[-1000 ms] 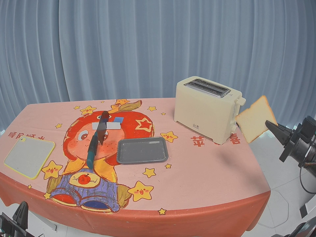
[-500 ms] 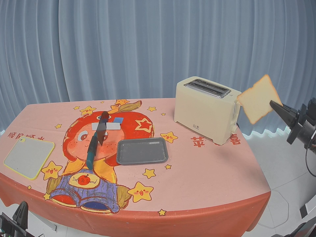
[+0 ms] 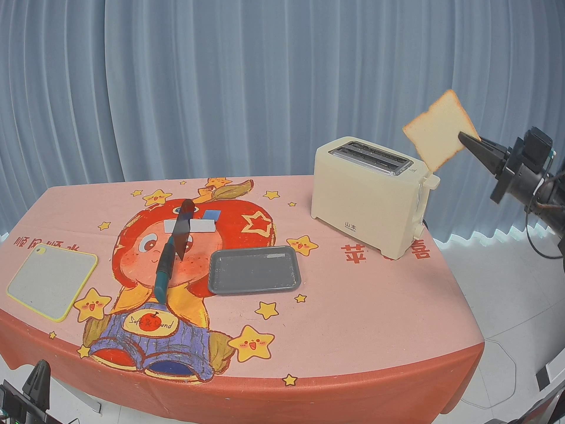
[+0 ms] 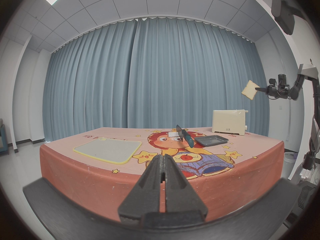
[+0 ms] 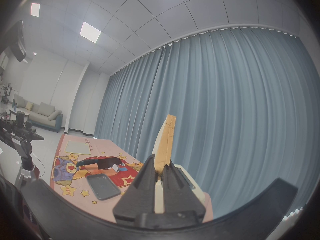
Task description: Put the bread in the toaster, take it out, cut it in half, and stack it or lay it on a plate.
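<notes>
Step in hand: the 1st one, bread into toaster, approx halfway through the carry by my read. The right end effector (image 3: 463, 136) is clamped narrow on one corner of the bread (image 3: 436, 129) & holds the slice in the air, above & just beyond the right end of the toaster (image 3: 368, 198). The slice hangs tilted w/ a corner pointing down, not yet over the slots (image 3: 371, 157). Both slots look empty. In the right wrist view the slice stands edge-on btwn the fingers, w/ the toaster beyond it.

Next move, prob: bring the slice inward till it hangs over a slot, then turn the wrist so a flat edge faces down & the slice's plane lines up w/ the slot. Lower it straight and let go only once it's partly inside. The corner grip gives little control, so go slow.

The left end effector (image 4: 163, 158) has its fingers pressed together on nothing & sits low, off the near left edge of the desk (image 3: 353, 325), well apart from the toaster.

Later steps not begun: knife (image 3: 170, 254) mid-desk, grey plate (image 3: 254, 269) just beside it, cutting board (image 3: 50, 278) at the left edge.
</notes>
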Motion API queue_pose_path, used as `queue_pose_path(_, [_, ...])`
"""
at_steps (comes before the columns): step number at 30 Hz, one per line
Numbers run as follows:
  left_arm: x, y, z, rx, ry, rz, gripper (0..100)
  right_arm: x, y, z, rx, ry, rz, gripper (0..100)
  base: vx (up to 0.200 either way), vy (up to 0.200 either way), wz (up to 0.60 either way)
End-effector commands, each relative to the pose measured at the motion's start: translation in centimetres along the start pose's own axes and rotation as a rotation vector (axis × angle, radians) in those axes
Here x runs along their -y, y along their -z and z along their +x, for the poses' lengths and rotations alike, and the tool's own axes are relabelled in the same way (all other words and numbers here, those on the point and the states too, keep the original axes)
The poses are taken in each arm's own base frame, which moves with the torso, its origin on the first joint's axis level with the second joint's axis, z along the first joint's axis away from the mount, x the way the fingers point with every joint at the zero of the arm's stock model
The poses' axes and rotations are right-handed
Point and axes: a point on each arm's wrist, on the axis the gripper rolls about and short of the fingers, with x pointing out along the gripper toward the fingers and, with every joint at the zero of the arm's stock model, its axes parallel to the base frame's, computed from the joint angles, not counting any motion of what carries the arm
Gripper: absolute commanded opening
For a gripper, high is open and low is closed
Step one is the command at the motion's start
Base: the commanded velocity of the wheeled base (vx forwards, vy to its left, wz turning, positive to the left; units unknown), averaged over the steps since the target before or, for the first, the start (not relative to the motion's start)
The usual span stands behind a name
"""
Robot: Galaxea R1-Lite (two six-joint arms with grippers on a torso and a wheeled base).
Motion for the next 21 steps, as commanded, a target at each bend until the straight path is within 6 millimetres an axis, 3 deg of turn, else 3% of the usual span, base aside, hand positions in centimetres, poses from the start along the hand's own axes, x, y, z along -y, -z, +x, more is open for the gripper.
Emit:
queue_pose_path(1, [0.0, 0.5, 0.1, -0.017, 0.0, 0.0, 0, 2.3, 2.0, 4.1, -0.02, -0.009, 0.012, 0, 0.0, 0.0, 0.0])
queue_pose_path(15, [0.0, 0.5, 0.1, -0.017, 0.0, 0.0, 0, 6.3, 5.3, 11.0, 0.008, -0.013, -0.005, 0, 0.0, 0.0, 0.0])
queue_pose_path(21, [0.0, 0.5, 0.1, -0.017, 0.0, 0.0, 0, 6.2, 6.1, 11.7, -0.027, -0.025, 0.008, 0, 0.0, 0.0, 0.0])
